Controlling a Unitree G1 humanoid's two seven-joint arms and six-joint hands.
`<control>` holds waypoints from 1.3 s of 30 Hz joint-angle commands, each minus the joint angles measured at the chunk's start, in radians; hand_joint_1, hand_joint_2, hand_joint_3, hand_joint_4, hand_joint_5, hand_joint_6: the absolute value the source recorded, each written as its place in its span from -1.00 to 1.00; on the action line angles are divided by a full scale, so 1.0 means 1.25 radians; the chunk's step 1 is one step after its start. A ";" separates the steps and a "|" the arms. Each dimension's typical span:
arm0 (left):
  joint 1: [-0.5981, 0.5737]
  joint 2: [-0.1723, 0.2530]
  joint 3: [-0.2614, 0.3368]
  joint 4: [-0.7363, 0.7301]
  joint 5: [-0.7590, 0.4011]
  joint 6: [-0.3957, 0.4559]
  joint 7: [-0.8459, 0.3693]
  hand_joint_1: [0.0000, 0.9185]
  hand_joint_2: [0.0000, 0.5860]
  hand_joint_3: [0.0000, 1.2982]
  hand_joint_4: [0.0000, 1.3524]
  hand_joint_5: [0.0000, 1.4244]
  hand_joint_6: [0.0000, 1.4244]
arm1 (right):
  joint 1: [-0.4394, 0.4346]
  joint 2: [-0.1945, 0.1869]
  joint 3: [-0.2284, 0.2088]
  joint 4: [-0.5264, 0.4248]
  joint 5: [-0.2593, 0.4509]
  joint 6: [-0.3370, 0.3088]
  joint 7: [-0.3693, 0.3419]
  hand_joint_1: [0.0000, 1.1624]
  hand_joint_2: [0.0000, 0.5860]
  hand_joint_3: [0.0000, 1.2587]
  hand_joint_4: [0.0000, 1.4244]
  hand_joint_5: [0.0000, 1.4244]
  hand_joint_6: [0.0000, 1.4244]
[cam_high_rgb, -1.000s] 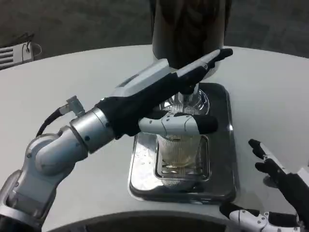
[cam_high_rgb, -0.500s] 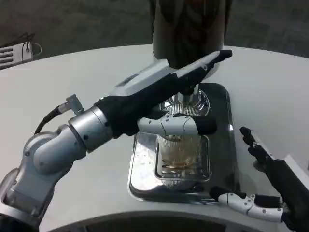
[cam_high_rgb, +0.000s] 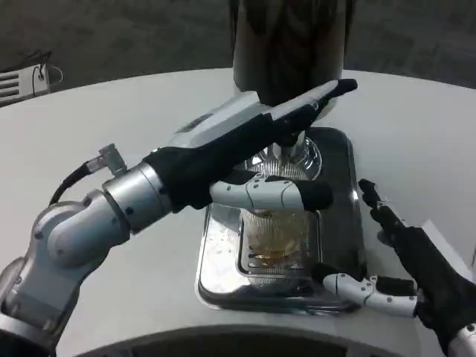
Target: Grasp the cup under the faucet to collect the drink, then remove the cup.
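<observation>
A clear ribbed cup (cam_high_rgb: 277, 239) stands on the grille of the silver drip tray (cam_high_rgb: 341, 186), under the faucet (cam_high_rgb: 291, 149) of the dark drink dispenser (cam_high_rgb: 290, 44). Amber drink lies in the cup's bottom. My left hand (cam_high_rgb: 245, 145) reaches across from the left; its outstretched fingers (cam_high_rgb: 327, 93) lie against the dispenser above the faucet, and its thumb (cam_high_rgb: 271, 195) crosses over the cup's rim, hiding the top. It holds nothing. My right hand (cam_high_rgb: 405, 268) is at the tray's right side, fingers spread, its thumb (cam_high_rgb: 364, 288) over the tray's front right corner, apart from the cup.
The round white table (cam_high_rgb: 111, 119) runs left and right of the tray, with its far edge just behind the dispenser. A black cable (cam_high_rgb: 74, 182) loops off my left wrist. A white slatted object (cam_high_rgb: 18, 83) stands beyond the table at far left.
My right hand has moved left from the lower right corner toward the tray and cup. The left hand has stayed almost still. The amber drink looks a little deeper.
</observation>
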 commanded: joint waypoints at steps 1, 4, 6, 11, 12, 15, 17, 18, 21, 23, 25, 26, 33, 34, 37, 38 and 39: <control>0.045 0.018 -0.029 0.014 0.036 0.033 -0.056 -1.00 -1.00 -0.96 -1.00 -0.96 -0.86 | -0.025 0.000 0.008 0.028 0.015 -0.005 -0.015 0.38 -0.26 -1.00 -1.00 -1.00 -0.95; 0.048 0.021 -0.028 0.009 0.035 0.035 -0.055 -1.00 -1.00 -0.96 -1.00 -0.96 -0.87 | -0.042 0.000 0.014 0.046 0.020 -0.007 -0.019 0.38 -0.26 -1.00 -1.00 -1.00 -0.95; 0.049 0.023 -0.026 0.005 0.034 0.037 -0.055 -1.00 -1.00 -0.96 -1.00 -0.96 -0.87 | -0.051 0.002 0.015 0.054 0.023 -0.006 -0.023 0.38 -0.26 -1.00 -1.00 -1.00 -0.95; 0.055 0.029 -0.020 -0.008 0.032 0.043 -0.054 -1.00 -1.00 -0.96 -1.00 -0.96 -0.86 | -0.076 0.005 0.021 0.081 0.033 -0.010 -0.032 0.37 -0.27 -1.00 -1.00 -1.00 -0.95; 0.057 0.030 -0.018 -0.011 0.031 0.045 -0.054 -1.00 -1.00 -0.96 -1.00 -0.96 -0.86 | -0.079 0.005 0.022 0.084 0.035 -0.010 -0.033 0.37 -0.26 -1.00 -1.00 -1.00 -0.95; 0.061 0.034 -0.013 -0.021 0.029 0.050 -0.055 -1.00 -1.00 -0.96 -1.00 -0.96 -0.86 | -0.096 0.006 0.025 0.101 0.042 -0.012 -0.038 0.36 -0.25 -1.00 -1.00 -1.00 -0.95; 0.063 0.036 -0.011 -0.026 0.028 0.053 -0.055 -1.00 -1.00 -0.96 -1.00 -0.96 -0.86 | -0.106 0.006 0.026 0.109 0.046 -0.012 -0.040 0.36 -0.25 -1.00 -1.00 -1.00 -0.95; 0.065 0.037 -0.009 -0.030 0.028 0.054 -0.055 -1.00 -1.00 -0.96 -1.00 -0.96 -0.86 | -0.109 0.006 0.027 0.112 0.048 -0.012 -0.041 0.36 -0.24 -1.00 -1.00 -1.00 -0.95; 0.070 0.038 -0.005 -0.039 0.028 0.058 -0.057 -1.00 -1.00 -0.96 -1.00 -0.96 -0.86 | -0.125 0.006 0.031 0.125 0.051 -0.013 -0.043 0.36 -0.24 -1.00 -1.00 -1.00 -0.95; 0.073 0.038 -0.003 -0.043 0.027 0.059 -0.056 -1.00 -1.00 -0.96 -1.00 -0.96 -0.85 | -0.133 0.006 0.033 0.133 0.054 -0.014 -0.043 0.35 -0.24 -1.00 -1.00 -1.00 -0.95; 0.082 0.034 0.008 -0.045 0.017 0.055 -0.045 -1.00 -1.00 -0.96 -1.00 -0.96 -0.84 | -0.139 0.007 0.034 0.140 0.057 -0.015 -0.044 0.35 -0.24 -1.00 -1.00 -1.00 -0.95; 0.087 0.031 0.014 -0.045 0.013 0.052 -0.039 -1.00 -1.00 -0.96 -1.00 -0.96 -0.84 | -0.142 0.008 0.035 0.144 0.058 -0.016 -0.045 0.35 -0.24 -1.00 -1.00 -1.00 -0.95; 0.132 0.001 0.068 -0.051 -0.017 0.016 0.027 -1.00 -0.95 -0.93 -1.00 -0.93 -0.81 | -0.155 0.008 0.036 0.158 0.068 -0.016 -0.051 0.35 -0.24 -1.00 -1.00 -1.00 -0.95; 0.136 -0.003 0.073 -0.053 -0.018 0.012 0.034 -1.00 -0.92 -0.93 -1.00 -0.92 -0.81 | -0.156 0.008 0.036 0.159 0.069 -0.017 -0.051 0.35 -0.24 -1.00 -1.00 -1.00 -0.95; 0.145 -0.019 0.091 -0.056 -0.025 0.002 0.063 -1.00 -0.91 -0.91 -1.00 -0.92 -0.79 | -0.159 0.007 0.036 0.164 0.073 -0.019 -0.052 0.35 -0.24 -1.00 -1.00 -1.00 -0.95; 0.146 -0.024 0.096 -0.057 -0.026 0.001 0.069 -1.00 -0.91 -0.91 -1.00 -0.92 -0.79 | -0.161 0.008 0.037 0.166 0.075 -0.021 -0.052 0.35 -0.24 -1.00 -1.00 -1.00 -0.95; 0.147 -0.028 0.100 -0.058 -0.027 0.001 0.074 -1.00 -0.91 -0.91 -1.00 -0.91 -0.79 | -0.162 0.008 0.038 0.168 0.076 -0.022 -0.053 0.35 -0.24 -1.00 -1.00 -1.00 -0.95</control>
